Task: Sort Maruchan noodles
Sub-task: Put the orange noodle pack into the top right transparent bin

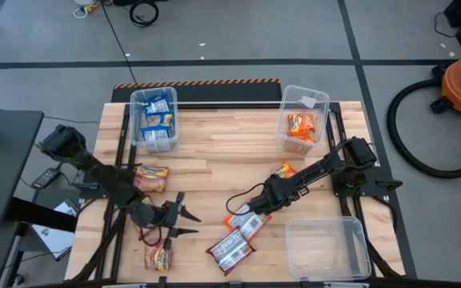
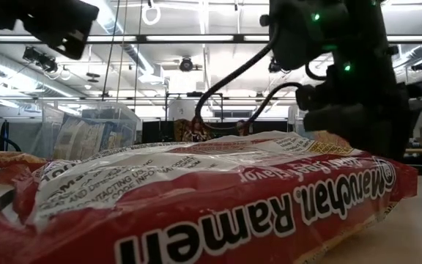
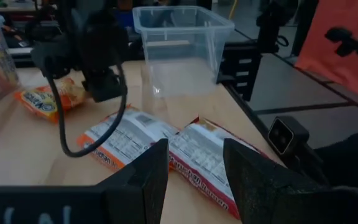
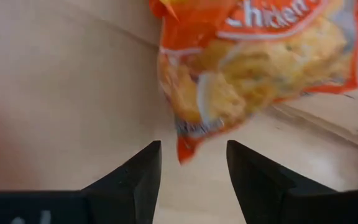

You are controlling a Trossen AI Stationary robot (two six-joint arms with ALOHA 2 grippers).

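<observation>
One red and one orange noodle packet lie white back up near the table's front middle, also seen in the left wrist view. Another orange packet lies flat just beyond them. My right gripper points down over the table between the far orange packet and the white-backed ones, open, with the far orange packet's corner just ahead of its fingertips. My left gripper is held level left of the white-backed packets, open with nothing between its fingers. Three more packets lie at the left.
A clear bin with blue packets stands at the far left and one with orange packets at the far right. A clear bin with nothing in it sits at the near right. In the low view a red packet fills the foreground.
</observation>
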